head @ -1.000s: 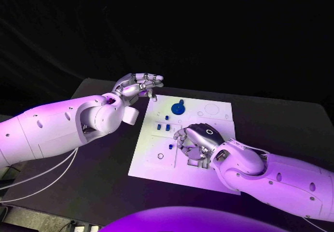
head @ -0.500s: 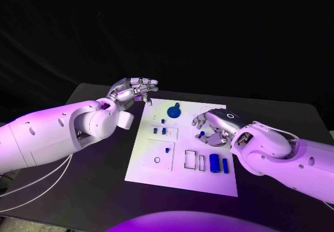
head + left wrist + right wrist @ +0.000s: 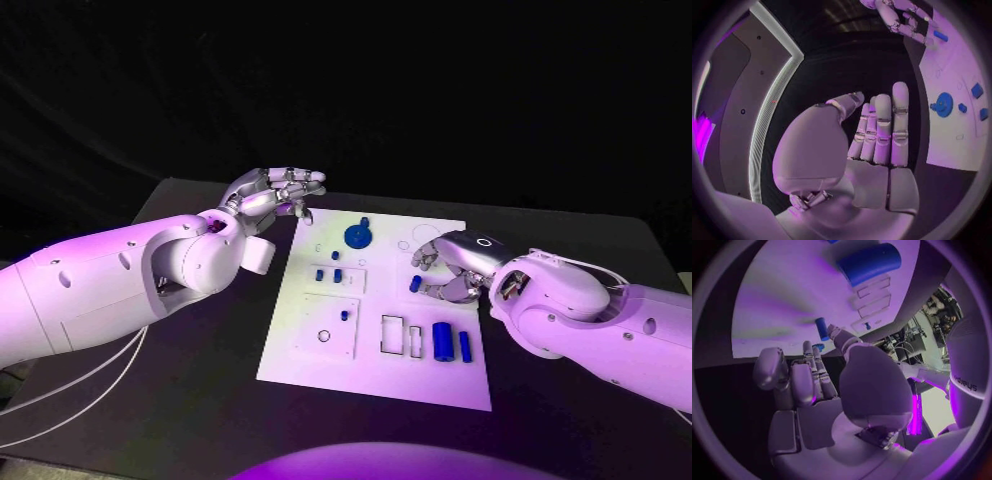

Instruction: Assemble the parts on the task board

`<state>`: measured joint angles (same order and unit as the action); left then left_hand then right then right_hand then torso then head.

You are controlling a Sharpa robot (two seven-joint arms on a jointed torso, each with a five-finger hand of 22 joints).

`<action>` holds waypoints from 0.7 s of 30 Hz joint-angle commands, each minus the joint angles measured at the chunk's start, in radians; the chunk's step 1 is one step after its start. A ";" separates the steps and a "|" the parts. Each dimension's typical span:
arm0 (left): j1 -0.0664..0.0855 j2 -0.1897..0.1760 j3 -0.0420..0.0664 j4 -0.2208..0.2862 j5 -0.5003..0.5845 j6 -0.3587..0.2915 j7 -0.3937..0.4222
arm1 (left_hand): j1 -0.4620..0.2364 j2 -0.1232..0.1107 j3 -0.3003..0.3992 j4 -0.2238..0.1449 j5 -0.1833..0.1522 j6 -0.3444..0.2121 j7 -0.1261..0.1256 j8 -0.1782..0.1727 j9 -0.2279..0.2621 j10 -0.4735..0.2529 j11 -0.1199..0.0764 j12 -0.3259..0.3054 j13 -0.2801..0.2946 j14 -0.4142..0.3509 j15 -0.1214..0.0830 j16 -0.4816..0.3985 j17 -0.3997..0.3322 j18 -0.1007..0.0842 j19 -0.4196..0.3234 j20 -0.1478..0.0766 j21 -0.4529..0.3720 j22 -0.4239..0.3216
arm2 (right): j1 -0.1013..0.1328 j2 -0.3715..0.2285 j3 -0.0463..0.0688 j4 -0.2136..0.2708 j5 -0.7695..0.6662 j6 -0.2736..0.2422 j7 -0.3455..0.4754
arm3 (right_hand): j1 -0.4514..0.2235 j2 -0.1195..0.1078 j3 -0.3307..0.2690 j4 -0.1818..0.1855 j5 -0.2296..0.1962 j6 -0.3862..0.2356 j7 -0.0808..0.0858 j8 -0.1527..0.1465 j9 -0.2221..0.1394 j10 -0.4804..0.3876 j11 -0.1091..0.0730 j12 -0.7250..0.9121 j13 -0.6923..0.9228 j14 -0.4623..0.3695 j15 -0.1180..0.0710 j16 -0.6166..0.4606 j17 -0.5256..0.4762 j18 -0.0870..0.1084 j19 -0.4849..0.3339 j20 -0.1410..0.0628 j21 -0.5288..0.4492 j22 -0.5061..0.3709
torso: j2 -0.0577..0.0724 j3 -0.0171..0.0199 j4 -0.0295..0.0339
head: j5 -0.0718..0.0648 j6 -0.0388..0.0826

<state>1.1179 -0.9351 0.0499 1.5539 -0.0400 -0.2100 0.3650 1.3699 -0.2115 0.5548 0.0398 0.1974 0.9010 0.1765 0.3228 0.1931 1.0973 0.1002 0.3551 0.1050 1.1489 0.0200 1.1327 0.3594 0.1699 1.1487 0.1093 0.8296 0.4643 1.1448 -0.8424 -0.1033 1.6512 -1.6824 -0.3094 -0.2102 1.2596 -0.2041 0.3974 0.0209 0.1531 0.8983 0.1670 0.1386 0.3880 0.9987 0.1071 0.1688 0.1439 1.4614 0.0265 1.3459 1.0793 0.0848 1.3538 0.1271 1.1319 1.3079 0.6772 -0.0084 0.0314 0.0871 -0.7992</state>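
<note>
The white task board [image 3: 368,370] lies mid-table. My right hand [image 3: 454,262] hovers over its right side and reaches for a small blue peg [image 3: 415,284], not yet held; in the right wrist view the peg [image 3: 821,329] sits at the thumb tip, on the board [image 3: 786,290]. My left hand [image 3: 274,190] hangs over the board's far left corner, holding nothing, its fingers [image 3: 882,130] side by side. On the board are a blue disc [image 3: 356,235], four other small blue pieces [image 3: 329,273], a blue cylinder [image 3: 443,340] and a thin blue bar [image 3: 464,345].
Rectangular outlined slots [image 3: 392,333] lie beside the cylinder, and a small ring [image 3: 325,335] marks the board's left panel. The black table [image 3: 216,400] runs all round the board. My two forearms reach in along the board's left and right edges.
My right hand has left the board's near middle and moved to its right side near the small peg, uncovering the cylinder and bar. The left hand has barely moved. The camera has shifted.
</note>
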 commanded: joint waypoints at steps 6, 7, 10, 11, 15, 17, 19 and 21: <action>0.000 0.002 0.000 0.001 -0.003 0.019 0.006 | -0.008 0.006 0.004 -0.001 -0.002 0.000 0.007 0.000 -0.001 -0.004 0.003 -0.002 -0.001 -0.005 0.001 -0.005 -0.001 0.014 0.000 -0.002 -0.007 -0.001 | -0.007 0.015 -0.001 -0.008 0.008 0.016 0.018 | 0.041 0.030 0.044 0.004 -0.030 0.040 -0.004 0.011 0.000 0.064 -0.006 0.030 -0.011 0.018 -0.008 0.021 0.028 -0.004 0.044 -0.006 0.063 0.081 | 0.002 -0.0005 0.0011 | 0.002 0.000; 0.000 0.002 0.000 0.001 -0.003 0.019 0.006 | -0.008 0.006 0.004 -0.001 -0.002 0.000 0.007 0.000 -0.001 -0.004 0.003 -0.002 -0.001 -0.005 0.001 -0.005 -0.001 0.014 0.000 -0.002 -0.007 -0.001 | -0.008 0.017 -0.002 -0.010 0.010 0.014 0.019 | 0.041 0.031 0.047 0.004 -0.031 0.042 -0.004 0.012 0.000 0.066 -0.006 0.031 -0.012 0.018 -0.009 0.023 0.030 -0.004 0.045 -0.006 0.065 0.082 | 0.002 -0.0005 0.0013 | 0.002 -0.001; 0.000 0.001 0.000 0.001 -0.003 0.019 0.004 | -0.008 0.006 0.004 -0.001 -0.002 0.000 0.007 0.000 -0.001 -0.004 0.003 -0.002 -0.001 -0.005 0.001 -0.005 -0.001 0.014 0.000 -0.002 -0.007 -0.001 | -0.010 0.021 -0.002 -0.012 0.016 0.010 0.022 | 0.048 0.041 0.077 0.007 -0.042 0.065 -0.003 0.019 0.001 0.092 -0.008 0.036 -0.016 0.024 -0.011 0.032 0.046 -0.008 0.055 -0.008 0.085 0.093 | 0.003 -0.0007 0.0019 | 0.003 -0.002; 0.000 0.001 0.000 0.001 -0.003 0.018 0.004 | -0.008 0.006 0.004 -0.001 -0.002 0.000 0.007 0.000 -0.001 -0.004 0.003 -0.002 -0.001 -0.005 0.001 -0.005 -0.001 0.014 0.000 -0.002 -0.007 -0.001 | -0.011 0.023 -0.002 -0.013 0.018 0.010 0.022 | 0.050 0.045 0.090 0.007 -0.046 0.074 -0.003 0.022 0.001 0.108 -0.011 0.040 -0.016 0.024 -0.012 0.034 0.047 -0.009 0.058 -0.009 0.091 0.096 | 0.003 -0.0003 0.0011 | 0.004 -0.003; 0.000 0.001 0.000 0.002 -0.003 0.018 0.003 | -0.008 0.006 0.004 -0.001 -0.002 0.000 0.007 0.000 -0.001 -0.004 0.003 -0.002 -0.001 -0.005 0.001 -0.005 -0.001 0.014 0.000 -0.002 -0.007 -0.001 | -0.014 0.028 -0.002 -0.017 0.022 0.011 0.022 | 0.050 0.049 0.128 0.011 -0.055 0.092 -0.005 0.025 0.000 0.142 -0.017 0.040 -0.021 0.029 -0.017 0.044 0.062 -0.014 0.070 -0.013 0.113 0.110 | 0.003 0.0000 0.0003 | 0.005 -0.004; 0.000 0.000 0.000 0.002 -0.003 0.018 0.002 | -0.007 0.006 0.004 -0.001 -0.002 -0.001 0.007 0.000 -0.002 -0.004 0.003 -0.002 -0.001 -0.005 0.001 -0.005 -0.002 0.014 0.000 -0.002 -0.008 -0.001 | -0.016 0.031 -0.003 -0.019 0.020 0.014 0.021 | 0.054 0.051 0.148 0.009 -0.059 0.106 -0.010 0.029 0.002 0.160 -0.022 0.040 -0.023 0.030 -0.021 0.046 0.065 -0.015 0.074 -0.016 0.122 0.115 | 0.003 0.0002 -0.0001 | 0.006 -0.005; 0.000 0.000 0.000 0.003 -0.003 0.018 0.001 | -0.007 0.006 0.004 -0.001 -0.002 -0.001 0.007 0.000 -0.002 -0.004 0.003 -0.002 -0.001 -0.005 0.001 -0.005 -0.002 0.014 0.000 -0.002 -0.008 -0.001 | -0.017 0.033 -0.003 -0.022 0.018 0.016 0.018 | 0.059 0.056 0.169 0.005 -0.076 0.123 -0.017 0.036 0.005 0.180 -0.028 0.041 -0.023 0.031 -0.026 0.050 0.069 -0.017 0.077 -0.020 0.130 0.120 | 0.002 0.0004 -0.0004 | 0.006 -0.006; 0.000 0.000 0.000 0.003 -0.003 0.019 0.001 | -0.007 0.006 0.004 -0.001 -0.002 -0.001 0.007 0.000 -0.002 -0.004 0.003 -0.002 -0.001 -0.005 0.001 -0.005 -0.002 0.014 0.000 -0.002 -0.008 -0.001 | -0.018 0.034 -0.003 -0.023 0.011 0.015 0.013 | 0.062 0.058 0.180 0.001 -0.085 0.132 -0.020 0.040 0.006 0.190 -0.032 0.040 -0.023 0.031 -0.029 0.050 0.069 -0.018 0.079 -0.023 0.134 0.123 | 0.002 0.0004 -0.0005 | 0.006 -0.007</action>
<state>1.1177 -0.9363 0.0494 1.5543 -0.0403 -0.2077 0.3633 1.3699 -0.2115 0.5548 0.0398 0.1974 0.9009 0.1765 0.3228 0.1931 1.0973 0.1002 0.3551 0.1051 1.1489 0.0200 1.1327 0.3587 0.1700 1.1487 0.1093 0.8258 0.4644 1.1302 -0.8108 -0.1044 1.6279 -1.6632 -0.3059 -0.1980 1.3126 -0.1511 0.5703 0.0231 0.0710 1.0259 0.1461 0.1743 0.3936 1.1820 0.0766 0.2026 0.1189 1.4667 0.0032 1.3924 1.1476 0.0847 1.4275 0.1071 1.2610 1.3077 0.6796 -0.0084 0.0315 0.0929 -0.8048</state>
